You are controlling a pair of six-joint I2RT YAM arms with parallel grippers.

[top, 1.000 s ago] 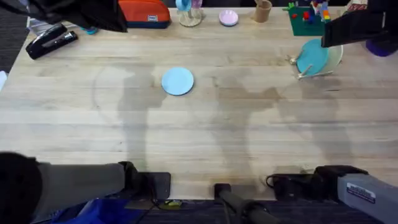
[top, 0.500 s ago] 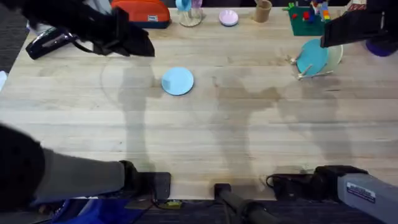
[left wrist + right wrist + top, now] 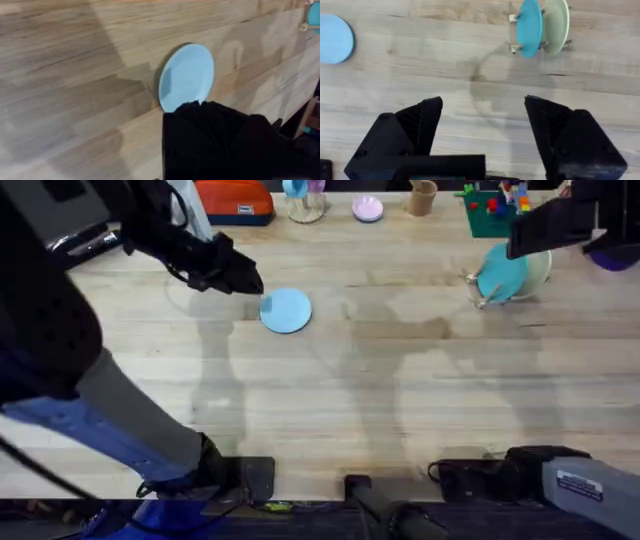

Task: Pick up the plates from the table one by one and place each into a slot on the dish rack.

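Near the table's [image 3: 330, 400] far-middle area a pale sky-blue plate [image 3: 286, 310] lies flat, untouched. Left gripper [image 3: 243, 280] sits just beside its left rim, low over the wood; cannot tell whether its jaws are apart or together, black mass blocks the left wrist view. Dish rack [image 3: 480, 290] stands at far right, well apart from that plate, holding two upright plates: a teal plate [image 3: 502, 272] in front, a pale green plate [image 3: 540, 270] behind it. Right gripper [image 3: 482, 135] hangs near the rack, jaws wide apart, empty. Small pink plate [image 3: 367, 208] sits at far edge.
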